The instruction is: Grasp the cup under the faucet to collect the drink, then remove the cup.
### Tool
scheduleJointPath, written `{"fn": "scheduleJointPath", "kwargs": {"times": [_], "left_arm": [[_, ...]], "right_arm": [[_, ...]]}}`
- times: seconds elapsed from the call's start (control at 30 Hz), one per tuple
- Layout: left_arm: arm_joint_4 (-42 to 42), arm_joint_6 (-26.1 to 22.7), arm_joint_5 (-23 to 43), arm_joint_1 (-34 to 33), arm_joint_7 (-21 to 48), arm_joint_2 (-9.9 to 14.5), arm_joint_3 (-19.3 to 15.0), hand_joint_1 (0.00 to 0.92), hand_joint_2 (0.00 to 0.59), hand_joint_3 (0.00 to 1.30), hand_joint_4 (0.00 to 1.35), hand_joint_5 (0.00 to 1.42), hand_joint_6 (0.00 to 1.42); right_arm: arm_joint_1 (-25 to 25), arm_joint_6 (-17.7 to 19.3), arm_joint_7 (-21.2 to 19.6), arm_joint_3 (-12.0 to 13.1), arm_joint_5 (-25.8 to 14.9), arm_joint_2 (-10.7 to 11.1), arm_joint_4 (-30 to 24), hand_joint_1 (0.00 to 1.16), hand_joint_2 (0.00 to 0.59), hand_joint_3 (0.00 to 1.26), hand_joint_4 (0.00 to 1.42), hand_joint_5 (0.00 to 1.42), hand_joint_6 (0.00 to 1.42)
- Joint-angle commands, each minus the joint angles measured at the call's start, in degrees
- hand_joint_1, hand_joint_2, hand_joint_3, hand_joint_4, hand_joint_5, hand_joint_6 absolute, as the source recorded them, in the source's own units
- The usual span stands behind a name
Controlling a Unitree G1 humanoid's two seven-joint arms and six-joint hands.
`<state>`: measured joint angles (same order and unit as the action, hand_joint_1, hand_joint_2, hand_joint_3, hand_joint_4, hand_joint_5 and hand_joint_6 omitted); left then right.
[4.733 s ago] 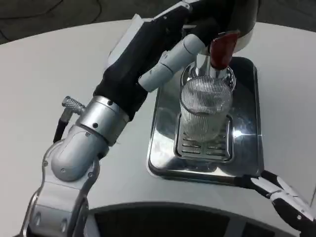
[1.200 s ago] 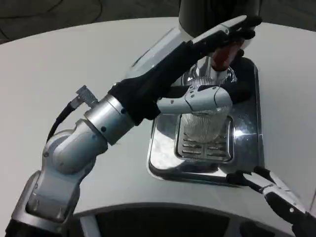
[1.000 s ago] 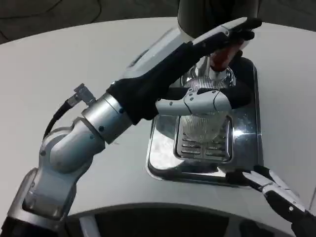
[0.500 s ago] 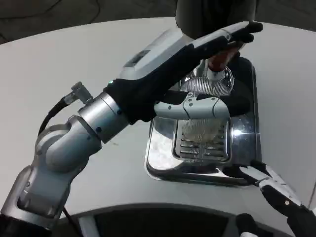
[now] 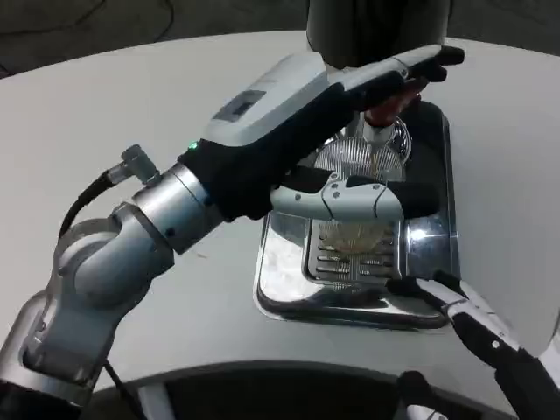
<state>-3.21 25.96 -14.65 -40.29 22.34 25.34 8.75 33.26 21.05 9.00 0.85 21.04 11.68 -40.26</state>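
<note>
On the steel drip tray (image 5: pixel 273 278), the ribbed clear cup (image 5: pixel 357 164) stands under the red-handled faucet (image 5: pixel 385 112), with the left hand (image 5: pixel 350 144) above it.

Left hand is at the faucet's red handle: one white-and-black finger passes above the cup and others reach over the handle. The cup sits over the slotted grate (image 5: pixel 354 261), with what seems to be a little amber drink low inside, though the finger hides much of it. Right hand (image 5: pixel 477 328) hovers at the tray's near right corner, fingers apart, holding nothing, on the white table (image 5: pixel 105 114).
</note>
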Motion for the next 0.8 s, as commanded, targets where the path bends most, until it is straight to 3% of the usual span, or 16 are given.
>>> {"fn": "scheduleJointPath", "kwargs": {"times": [0.03, 0.17, 0.27, 0.47, 0.8], "left_arm": [[0.2, 1.8, -3.1, 1.5, 1.2, 2.0, 1.7, 0.067, 0.102, 0.14, 0.16, 0.28, 0.21], [0.9, 1.6, -5.0, 1.4, 0.9, 2.8, 2.2, 0.059, 0.103, 0.14, 0.16, 0.28, 0.21], [1.1, 1.4, -5.5, 1.5, 0.7, 3.0, 2.3, 0.035, 0.1, 0.14, 0.16, 0.28, 0.21], [1.4, 1.2, -5.8, 1.6, 0.4, 3.2, 2.5, 0.0, 0.094, 0.14, 0.16, 0.28, 0.19], [1.5, 1.0, -5.8, 1.8, 0.2, 3.3, 2.3, 0.0, 0.089, 0.14, 0.16, 0.28, 0.19]], "right_arm": [[-1.0, -1.4, -1.2, -0.2, 1.2, -0.9, 0.5, 0.73, 0.402, 0.19, 0.13, 0.04, 0.0], [-3.5, -2.8, -2.1, -0.9, 3.4, -1.5, 1.3, 0.8, 0.372, 0.17, 0.12, 0.03, 0.0], [-5.7, -3.8, -3.0, -1.7, 5.6, -2.3, 1.9, 0.86, 0.312, 0.13, 0.09, 0.02, 0.0], [-10.3, -5.7, -5.4, -3.3, 8.5, -4.1, 4.8, 0.88, 0.244, 0.09, 0.06, 0.0, 0.0], [-16.0, -6.9, -11.0, -4.1, 8.5, -6.4, 12.4, 0.86, 0.221, 0.07, 0.04, 0.0, 0.01]]}}
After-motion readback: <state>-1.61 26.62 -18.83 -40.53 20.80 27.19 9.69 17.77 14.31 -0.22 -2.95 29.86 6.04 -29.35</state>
